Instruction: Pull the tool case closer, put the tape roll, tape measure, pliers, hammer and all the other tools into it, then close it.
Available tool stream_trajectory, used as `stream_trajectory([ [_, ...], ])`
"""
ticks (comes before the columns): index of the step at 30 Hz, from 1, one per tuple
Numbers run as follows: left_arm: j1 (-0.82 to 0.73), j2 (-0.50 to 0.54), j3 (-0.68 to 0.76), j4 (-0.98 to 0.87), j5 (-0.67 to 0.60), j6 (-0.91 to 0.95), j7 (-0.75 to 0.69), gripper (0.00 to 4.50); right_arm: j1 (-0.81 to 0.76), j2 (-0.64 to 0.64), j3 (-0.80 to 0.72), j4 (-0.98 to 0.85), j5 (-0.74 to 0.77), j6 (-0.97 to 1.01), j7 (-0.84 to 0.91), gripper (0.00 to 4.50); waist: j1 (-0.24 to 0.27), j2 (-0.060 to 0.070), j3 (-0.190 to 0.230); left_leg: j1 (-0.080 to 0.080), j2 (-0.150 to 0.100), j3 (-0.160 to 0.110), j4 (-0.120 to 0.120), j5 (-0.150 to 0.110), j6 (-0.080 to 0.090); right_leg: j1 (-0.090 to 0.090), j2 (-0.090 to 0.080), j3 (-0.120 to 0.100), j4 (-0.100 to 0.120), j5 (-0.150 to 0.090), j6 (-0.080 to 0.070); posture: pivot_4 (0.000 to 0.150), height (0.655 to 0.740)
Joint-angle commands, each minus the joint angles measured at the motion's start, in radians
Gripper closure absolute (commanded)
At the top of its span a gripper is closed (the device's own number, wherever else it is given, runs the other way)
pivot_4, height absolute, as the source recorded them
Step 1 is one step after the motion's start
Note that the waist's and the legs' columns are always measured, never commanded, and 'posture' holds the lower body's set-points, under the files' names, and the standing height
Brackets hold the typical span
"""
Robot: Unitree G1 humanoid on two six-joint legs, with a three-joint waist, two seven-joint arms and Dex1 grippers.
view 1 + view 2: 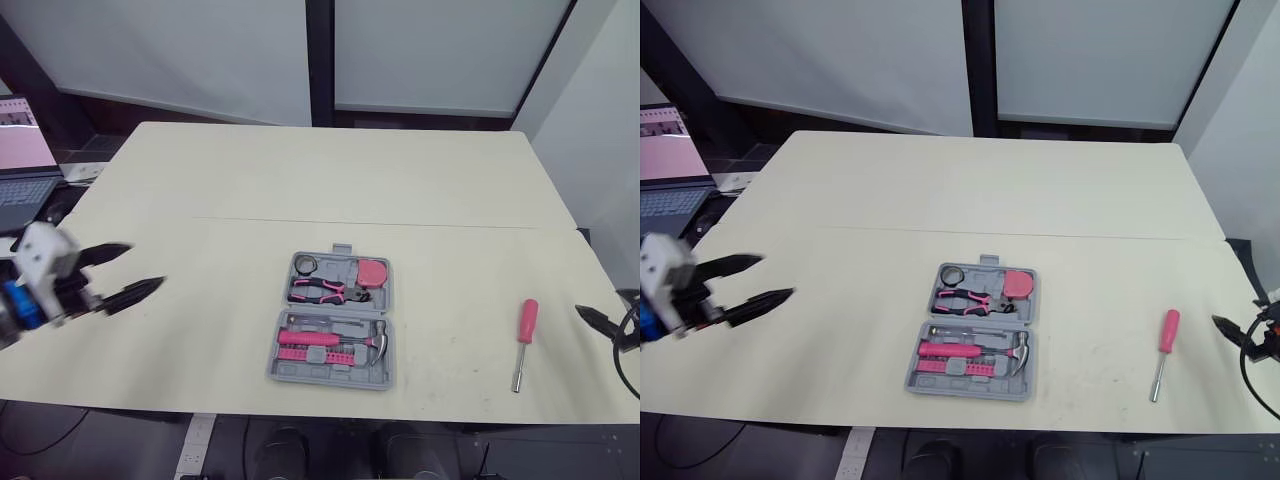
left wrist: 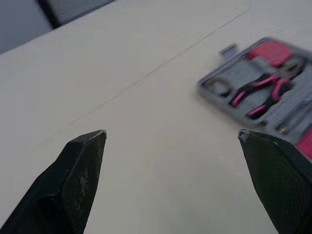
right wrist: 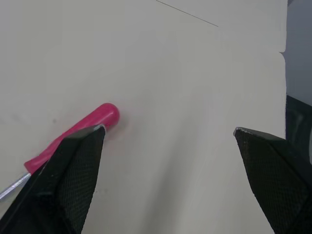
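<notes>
Your right gripper [image 3: 168, 129], spread wide, hangs at the table's [image 1: 300, 170] right edge. Pinch the screwdriver [image 1: 524, 335] beside it across the handle, then carry it to the open tool case [image 1: 333, 267], mid-front and seemingly otherwise full.

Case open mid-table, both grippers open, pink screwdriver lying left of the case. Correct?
No. The screwdriver lies right of the tool case, near the right gripper, as the left eye view shows. The rest holds: case open, left gripper and right gripper open.

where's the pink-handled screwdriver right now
In the head views the pink-handled screwdriver lies on the cream table, right of the open grey tool case, near the right gripper.
</notes>
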Motion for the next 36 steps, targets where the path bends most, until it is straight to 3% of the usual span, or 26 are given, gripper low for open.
stream_trajectory([
  [1,-0.102,-0.036,-0.140,-0.254,-0.101,0.114,0.014,0.00,0.074,0.026,-0.061,-0.187,0.042,0.125,-0.052,0.01,-0.001,0.000,0.000,0.000,0.000,0.000,0.000,0.000,0.000,0.000,0.000,0.000,0.000,0.000,0.001,0.150,0.7400],
  [7,-0.241,-0.139,-0.427,-0.493,-0.100,0.129,-0.050,0.00,0.186,0.109,-0.029,-0.474,0.079,0.347,-0.153,0.01,-0.016,0.001,-0.001,0.001,-0.002,0.004,-0.001,0.000,0.000,0.001,0.004,0.003,-0.001,0.000,0.002,0.150,0.7400],
  [11,-0.271,-0.189,-0.496,-0.505,-0.061,0.100,-0.053,0.00,0.186,0.158,0.019,-0.556,0.079,0.436,-0.217,0.01,-0.020,0.002,-0.001,0.002,-0.001,0.004,0.000,0.000,0.000,0.001,0.008,0.004,0.000,0.000,0.001,0.150,0.7400],
  [19,-0.254,-0.197,-0.503,-0.491,-0.016,0.076,-0.058,0.00,0.061,0.274,0.083,-0.493,0.057,0.537,-0.384,0.01,-0.012,0.002,-0.001,0.002,-0.002,0.003,0.001,0.001,-0.001,0.001,0.007,0.003,-0.001,0.000,0.001,0.150,0.7400],
  [28,-0.233,-0.192,-0.493,-0.522,-0.012,0.095,-0.026,0.00,0.008,0.346,0.173,-0.384,-0.037,0.498,-0.496,0.01,-0.008,0.002,-0.001,0.001,-0.003,0.002,0.001,0.001,-0.001,0.001,0.007,0.004,-0.001,0.000,0.001,0.150,0.7400],
  [31,-0.225,-0.193,-0.495,-0.527,-0.012,0.096,-0.015,0.00,0.012,0.362,0.191,-0.375,-0.055,0.475,-0.505,0.64,-0.009,0.001,-0.002,0.002,-0.003,0.002,0.001,0.001,-0.001,0.001,0.008,0.003,-0.001,0.000,0.001,0.150,0.7400],
  [35,-0.223,-0.191,-0.495,-0.529,-0.012,0.098,-0.010,0.00,0.001,0.374,0.203,-0.353,-0.069,0.445,-0.514,1.99,-0.009,0.000,-0.002,0.002,-0.003,0.002,0.001,0.001,-0.001,0.002,0.008,0.003,-0.001,0.000,0.001,0.150,0.7400],
  [36,-0.223,-0.191,-0.495,-0.529,-0.012,0.098,-0.009,0.00,-0.001,0.375,0.208,-0.353,-0.072,0.442,-0.515,2.15,-0.009,0.000,-0.003,0.002,-0.003,0.002,0.001,0.001,-0.001,0.002,0.008,0.003,-0.001,0.000,0.001,0.150,0.7400],
])
